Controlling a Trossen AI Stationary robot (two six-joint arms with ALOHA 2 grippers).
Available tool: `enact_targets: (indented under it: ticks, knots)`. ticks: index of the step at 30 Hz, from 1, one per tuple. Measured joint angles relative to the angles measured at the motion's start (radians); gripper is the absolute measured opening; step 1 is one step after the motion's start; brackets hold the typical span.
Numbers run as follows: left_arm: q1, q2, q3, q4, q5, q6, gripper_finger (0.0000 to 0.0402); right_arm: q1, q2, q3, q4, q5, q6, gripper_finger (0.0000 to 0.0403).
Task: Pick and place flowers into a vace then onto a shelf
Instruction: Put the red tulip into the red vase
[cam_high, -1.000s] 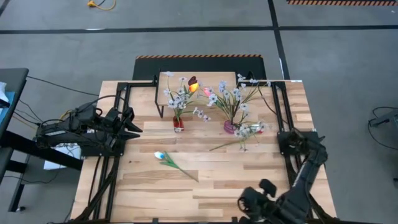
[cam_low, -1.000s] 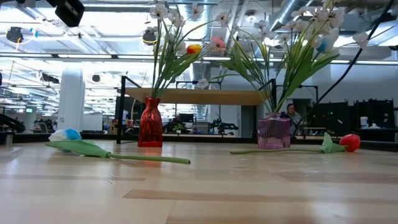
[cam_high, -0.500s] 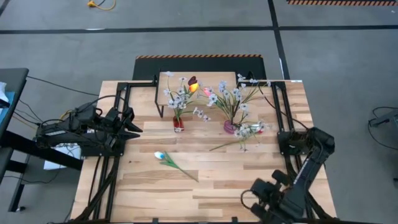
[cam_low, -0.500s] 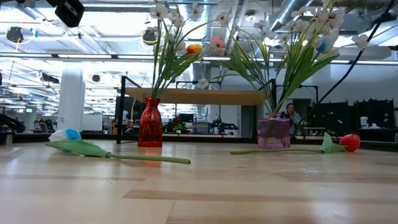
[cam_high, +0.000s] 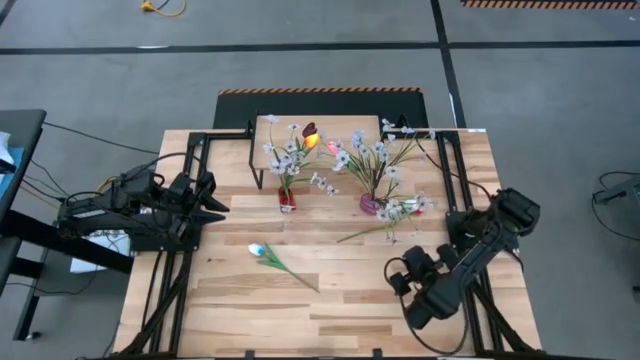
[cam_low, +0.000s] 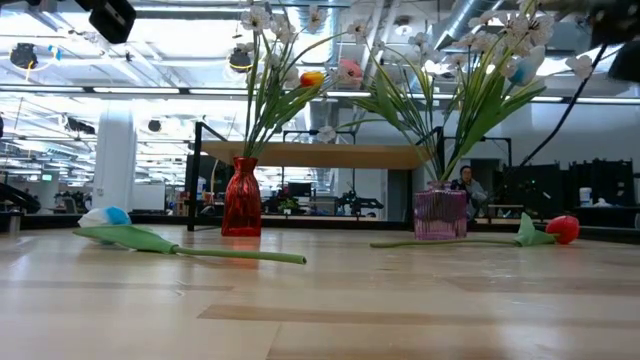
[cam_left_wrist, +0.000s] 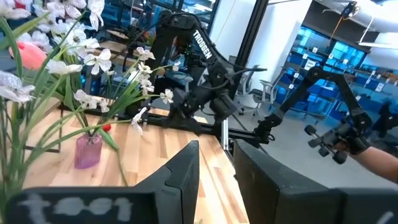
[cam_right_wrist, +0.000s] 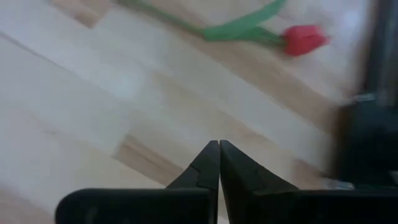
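A red vase (cam_high: 287, 198) and a pink vase (cam_high: 370, 204) stand on the table in front of the shelf (cam_high: 318, 128), each with flowers in it. A red tulip (cam_right_wrist: 303, 38) lies flat on the table by the pink vase, its stem (cam_high: 365, 232) pointing toward the near left. A white-and-blue tulip (cam_high: 258, 250) lies left of the middle. My right gripper (cam_high: 397, 272) is shut above bare boards, on the near side of the red tulip and apart from it. My left gripper (cam_high: 215, 200) waits at the left edge, pointing level, open with nothing between its fingers (cam_left_wrist: 186, 180).
Black frame rails (cam_high: 440, 170) run along both sides of the table. The two bouquets (cam_low: 480, 70) spread wide above the vases. Bare boards lie between the two lying tulips and toward the near edge (cam_high: 330, 320). A person (cam_low: 465, 185) sits far behind the table.
My right arm has swung from the table's near edge toward the far edge and the lying red tulip, sinking and tipping its gripper downward as it went. The flowers and vases have not moved.
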Motion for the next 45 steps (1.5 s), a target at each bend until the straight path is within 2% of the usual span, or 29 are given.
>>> enact_targets:
  ticks: [4, 7, 11, 13, 16, 18, 22, 25, 30, 33, 38, 41, 45]
  knots:
    - [0.0, 0.014, 0.0, 0.0, -0.05, 0.083, 0.0089, -0.026, 0.003, -0.026, 0.075, 0.015, -0.062, 0.0006]
    - [0.0, 0.08, 0.001, -0.007, -0.094, 0.173, 0.0089, -0.016, 0.001, -0.009, 0.075, 0.052, -0.126, 0.0016]
    - [0.0, 0.268, 0.001, 0.066, -0.153, 0.279, 0.0089, 0.043, -0.022, 0.047, 0.08, 0.162, -0.295, 0.0026]
    - [0.0, 0.381, 0.0, 0.17, -0.189, 0.325, 0.0089, 0.084, -0.042, 0.083, 0.101, 0.244, -0.397, 0.0028]
    - [0.002, 0.544, 0.001, 0.32, -0.196, 0.363, 0.0089, 0.147, -0.098, 0.131, 0.133, 0.342, -0.533, 0.0026]
    - [0.002, 0.64, 0.001, 0.376, -0.19, 0.378, 0.0089, 0.181, -0.15, 0.156, 0.153, 0.363, -0.58, 0.0022]
    - [-0.023, 0.788, 0.0, 0.421, -0.177, 0.383, 0.0089, 0.24, -0.26, 0.179, 0.206, 0.363, -0.649, 0.0011]
    - [-0.087, 0.875, 0.0, 0.471, -0.21, 0.384, 0.0089, 0.273, -0.335, 0.181, 0.238, 0.355, -0.696, 0.0005]
    - [-0.212, 1.021, 0.0, 0.666, -0.361, 0.402, 0.0102, 0.31, -0.414, 0.181, 0.23, 0.355, -0.758, 0.0002]
    - [-0.257, 1.103, 0.0, 0.729, -0.498, 0.393, 0.0118, 0.317, -0.442, 0.181, 0.222, 0.347, -0.814, 0.0008]
    - [-0.342, 1.209, 0.0, 0.833, -0.72, 0.352, 0.0145, 0.317, -0.482, 0.181, 0.193, 0.267, -0.857, 0.0023]
    - [-0.38, 1.264, 0.02, 0.907, -0.759, 0.326, 0.0157, 0.317, -0.491, 0.181, 0.183, 0.24, -0.891, 0.0028]
    - [-0.43, 1.361, 0.107, 0.914, -0.784, 0.278, 0.0167, 0.338, -0.498, 0.181, 0.182, 0.218, -0.928, 0.0028]
